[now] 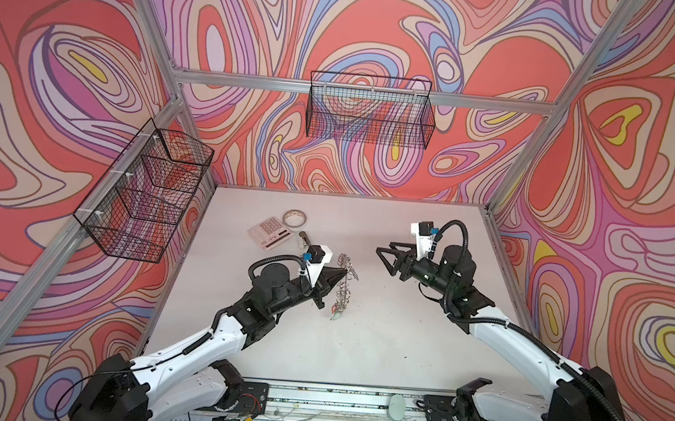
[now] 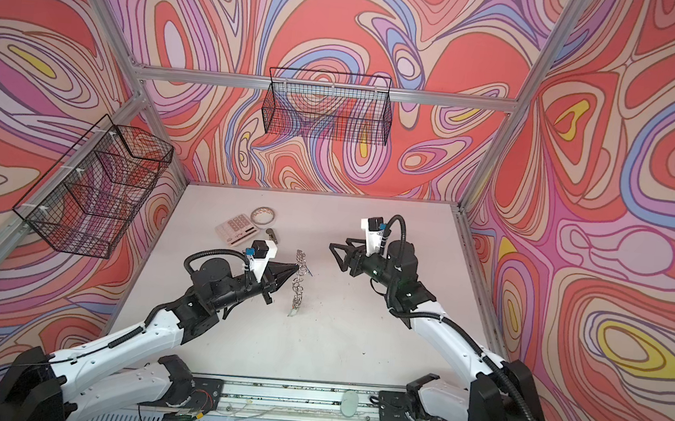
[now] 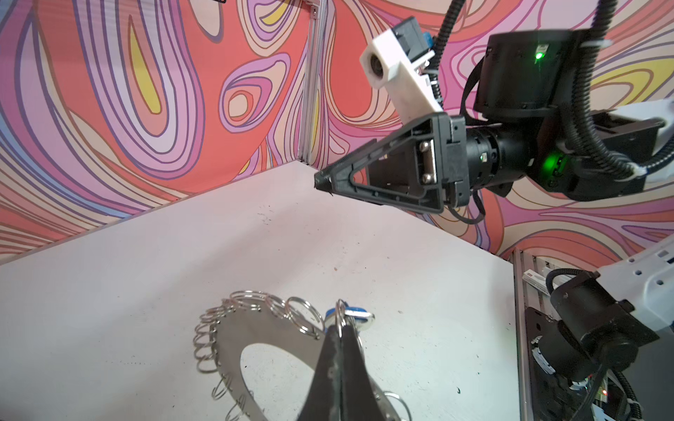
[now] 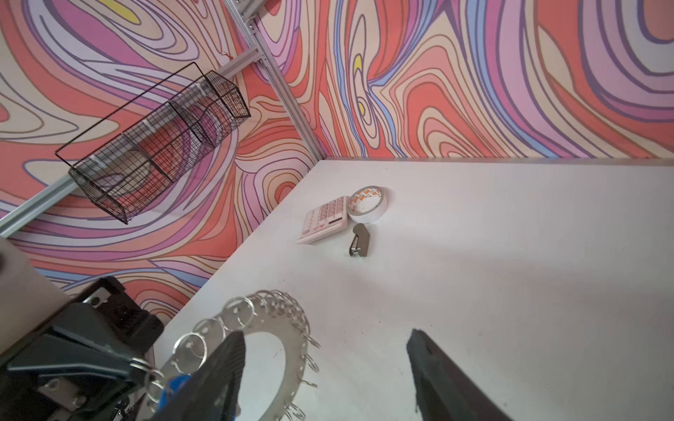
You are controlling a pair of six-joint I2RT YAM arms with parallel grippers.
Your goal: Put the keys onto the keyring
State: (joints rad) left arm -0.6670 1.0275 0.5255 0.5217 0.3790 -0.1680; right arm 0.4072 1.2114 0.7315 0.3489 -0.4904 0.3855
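Left gripper [image 1: 339, 279] pinches the keyring [image 1: 344, 291] upright; right gripper [image 1: 384, 261] spread, apart; calculator [image 1: 267, 232], tape [image 1: 294, 218] behind.

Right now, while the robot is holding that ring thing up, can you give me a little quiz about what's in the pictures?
1. True or false: the left end effector is shut on the keyring and holds it upright.
2. What lies right next to the calculator? A) a tape roll B) a banana C) a cup
3. Fill in: the right end effector has its jaws ____ and holds nothing.
Key: 1 true; 2 A; 3 open.
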